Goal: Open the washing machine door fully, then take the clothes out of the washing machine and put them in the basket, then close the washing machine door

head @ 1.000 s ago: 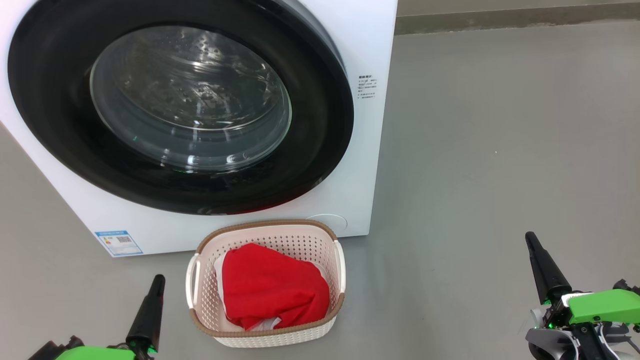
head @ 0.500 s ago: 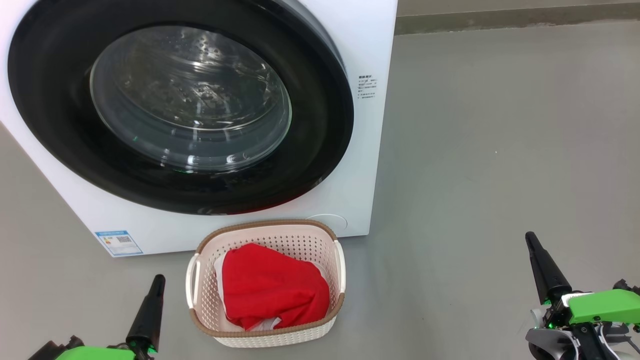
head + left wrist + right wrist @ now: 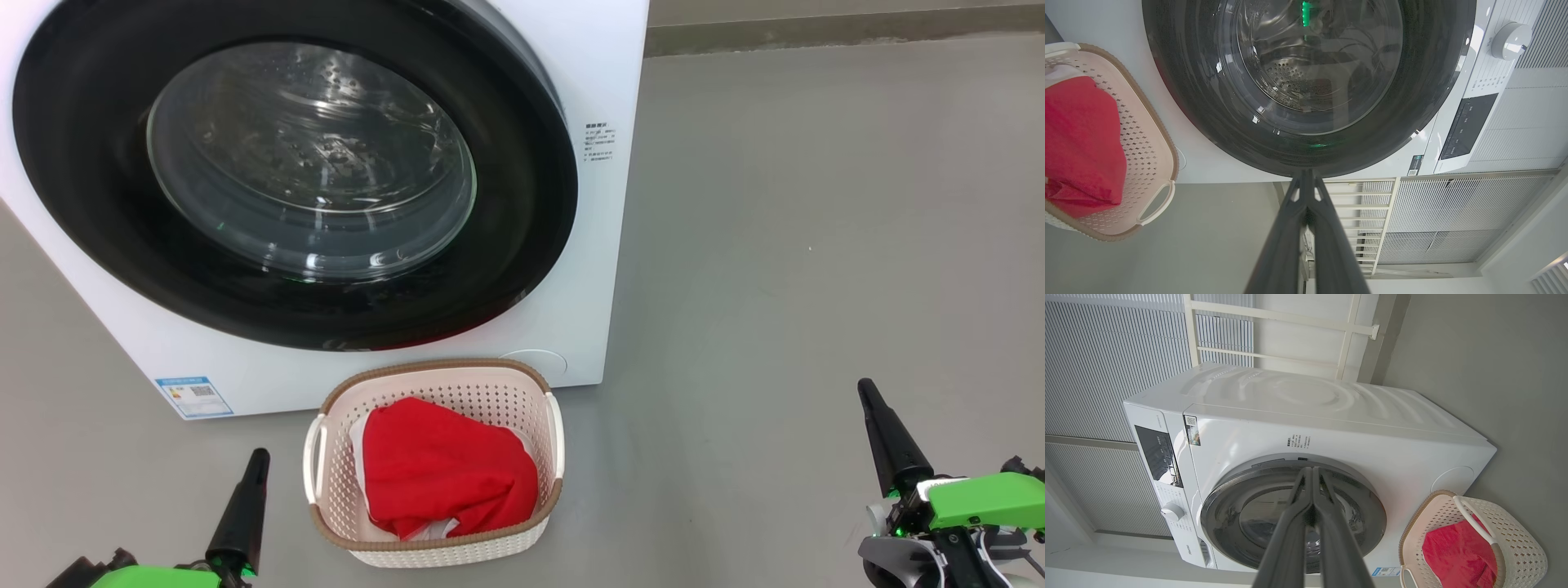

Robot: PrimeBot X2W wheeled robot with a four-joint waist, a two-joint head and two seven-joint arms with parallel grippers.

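- While our left fingers (image 3: 247,502) and right fingers (image 3: 887,445) sit pressed shut and empty, the clothes (image 3: 441,469), red fabric edged white, lie bunched in the basket (image 3: 490,392).
- Cream perforated plastic with a brown woven-look rim, it stands on smooth grey floor (image 3: 816,245) before the washing machine (image 3: 604,65).
- We see the washing machine door (image 3: 526,204) closed: glossy black ring, bulging glass.
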